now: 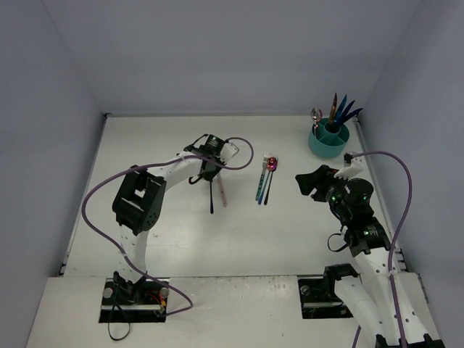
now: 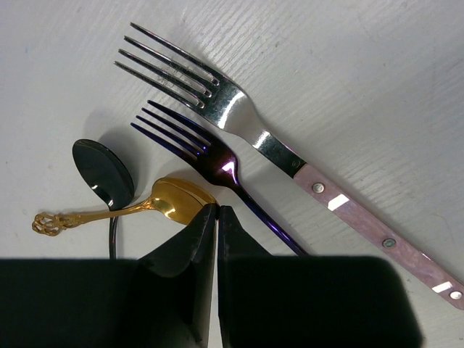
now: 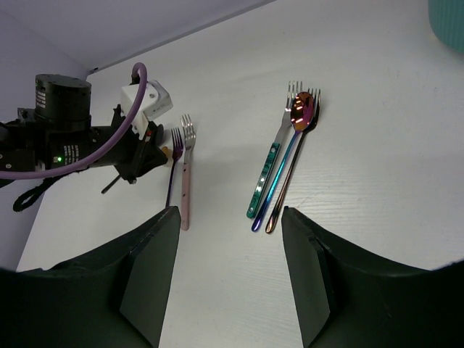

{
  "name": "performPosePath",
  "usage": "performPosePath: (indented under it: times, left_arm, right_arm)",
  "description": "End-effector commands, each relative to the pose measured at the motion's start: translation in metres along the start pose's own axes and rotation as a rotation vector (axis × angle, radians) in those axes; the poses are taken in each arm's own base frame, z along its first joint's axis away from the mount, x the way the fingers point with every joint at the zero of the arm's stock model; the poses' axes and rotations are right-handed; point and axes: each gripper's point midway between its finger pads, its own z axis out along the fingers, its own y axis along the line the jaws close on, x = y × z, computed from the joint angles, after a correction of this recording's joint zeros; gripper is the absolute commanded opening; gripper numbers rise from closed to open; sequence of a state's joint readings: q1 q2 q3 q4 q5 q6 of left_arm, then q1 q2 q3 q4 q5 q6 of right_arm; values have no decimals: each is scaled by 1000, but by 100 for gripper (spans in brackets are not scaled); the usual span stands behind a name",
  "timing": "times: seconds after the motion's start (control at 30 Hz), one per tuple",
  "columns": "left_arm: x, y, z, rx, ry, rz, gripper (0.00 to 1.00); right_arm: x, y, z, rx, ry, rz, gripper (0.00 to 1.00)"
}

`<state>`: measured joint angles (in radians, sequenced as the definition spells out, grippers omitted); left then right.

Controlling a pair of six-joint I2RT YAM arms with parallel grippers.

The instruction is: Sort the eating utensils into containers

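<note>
Left wrist view: the left tool (image 2: 218, 209), fingers pressed together, has its tips at the bowl of the gold spoon (image 2: 174, 199) on the desk (image 2: 362, 72). The purple fork (image 2: 217, 163) lies just beside that spoon. Farther off, the right tool (image 3: 228, 212) gapes apart.

On my left wrist feed the pink-handled fork (image 2: 319, 190) runs off the right edge, so I never see the end of its handle. The dark blue fork (image 2: 217, 161) loses its handle behind the left gripper (image 2: 218, 210), which also covers the stem of the black spoon (image 2: 103, 174) and one rim of the gold spoon (image 2: 174, 200). From the right wrist, only a corner of the teal caddy (image 3: 451, 20) shows at the top edge. From above, the utensils (image 1: 337, 109) standing in it are too small for me to name, but its dividers can be made out.
</note>
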<state>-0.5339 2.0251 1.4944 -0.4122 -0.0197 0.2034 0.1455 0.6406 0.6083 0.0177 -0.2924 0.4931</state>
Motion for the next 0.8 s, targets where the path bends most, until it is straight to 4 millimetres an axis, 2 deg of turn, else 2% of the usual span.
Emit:
performPosePath:
  times: [0.0, 0.47, 0.63, 0.77]
  left_arm:
    - [-33, 14, -23, -44, -102, -38, 0]
    - [-59, 27, -84, -88, -235, -182, 0]
    - [-69, 32, -111, -98, -285, -273, 0]
    - [-78, 33, -132, -87, -321, -338, 0]
  right_arm:
    - [-15, 11, -1, -39, -53, -19, 55]
    - [-23, 26, -8, -93, -61, -35, 56]
    - [-17, 36, -4, -157, -3, -71, 56]
    - [-20, 43, -2, -183, 6, -87, 56]
